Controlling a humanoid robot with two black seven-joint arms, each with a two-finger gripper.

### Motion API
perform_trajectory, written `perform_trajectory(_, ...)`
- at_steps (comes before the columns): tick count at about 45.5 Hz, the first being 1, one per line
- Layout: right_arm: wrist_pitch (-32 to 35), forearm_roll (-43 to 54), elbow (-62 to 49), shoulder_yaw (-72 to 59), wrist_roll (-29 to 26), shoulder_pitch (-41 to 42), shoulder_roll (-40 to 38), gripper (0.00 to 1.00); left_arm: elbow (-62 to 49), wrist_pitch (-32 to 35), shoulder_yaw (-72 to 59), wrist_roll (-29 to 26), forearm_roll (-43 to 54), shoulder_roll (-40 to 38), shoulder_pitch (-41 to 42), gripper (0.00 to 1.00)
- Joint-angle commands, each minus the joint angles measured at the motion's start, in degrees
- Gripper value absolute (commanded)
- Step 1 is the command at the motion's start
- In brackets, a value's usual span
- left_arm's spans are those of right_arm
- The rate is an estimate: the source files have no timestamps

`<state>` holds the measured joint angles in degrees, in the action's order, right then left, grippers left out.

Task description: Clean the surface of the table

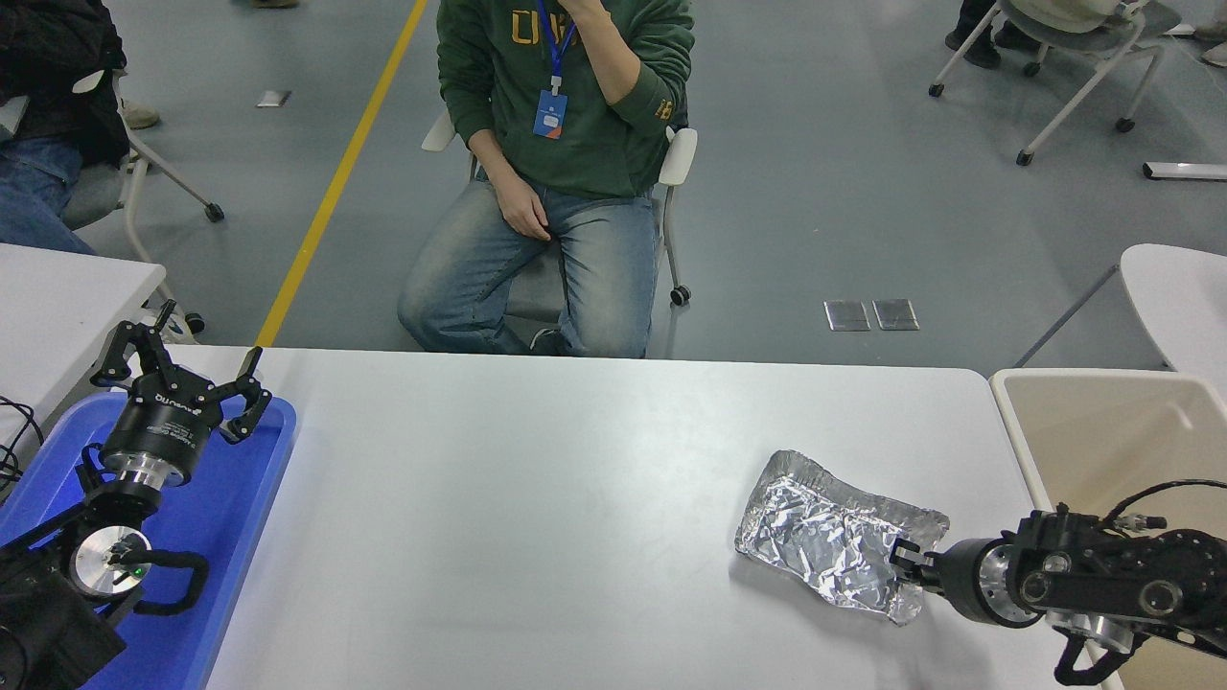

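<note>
White table surface (537, 517) fills the lower half of the frame, from the left edge across to a rounded corner at the right. A crumpled foil bag (834, 532) lies on it at lower right, tilted, one end toward the frame's right edge.

Right gripper (906, 563) enters from the lower right corner, its arm lying low and nearly level over the tabletop. Its fingertips are closed together on the foil bag's near right edge, pinching it.

Left gripper (182, 379) is at the lower left of the frame, held over a blue tray (244, 498) that sits along the table's left side. Its fingers are spread wide apart and hold nothing.

A beige bin (1102, 431) stands just beside the table's right end, at the right edge of the frame, its interior visible from above.

At top centre, beyond the table's far edge, a person in a green sweatshirt (566, 96) and jeans sits on a white chair (677, 158), one hand resting on a thigh, the other raised. A yellow floor line (335, 182) runs diagonally at upper left. Another wheeled chair (1064, 57) is at upper right.
</note>
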<state>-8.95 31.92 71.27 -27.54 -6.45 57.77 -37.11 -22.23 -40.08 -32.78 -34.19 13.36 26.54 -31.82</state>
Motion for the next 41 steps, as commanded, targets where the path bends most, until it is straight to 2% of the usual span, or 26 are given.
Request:
perform_trajectory(1, 0.3, -0.4, 6.4, -0.1, -0.1, 3.7, -5.9, 0.00, 0.0, 0.0, 0.0, 0.0, 0.0, 0.0, 0.0, 1.00)
perform_trajectory(14, 3.6, 0.2, 17.8, -2.8, -0.1, 13.7, -20.4, 0.00, 0.0, 0.0, 0.0, 0.0, 0.0, 0.0, 0.0, 1.00)
perform_trajectory(16, 7.1, 0.4, 19.6, -3.0, -0.1, 16.8, -25.5, 0.00, 0.0, 0.0, 0.0, 0.0, 0.0, 0.0, 0.0, 1.00)
perform_trajectory(29, 24.9, 7.0, 20.4, -1.9, -0.1, 27.7, -41.7, 0.00, 0.0, 0.0, 0.0, 0.0, 0.0, 0.0, 0.0, 1.00)
perform_trajectory(41, 35.8, 10.4, 20.4, -0.1, -0.2, 34.5, -49.5, 0.00, 0.0, 0.0, 0.0, 0.0, 0.0, 0.0, 0.0, 1.00)
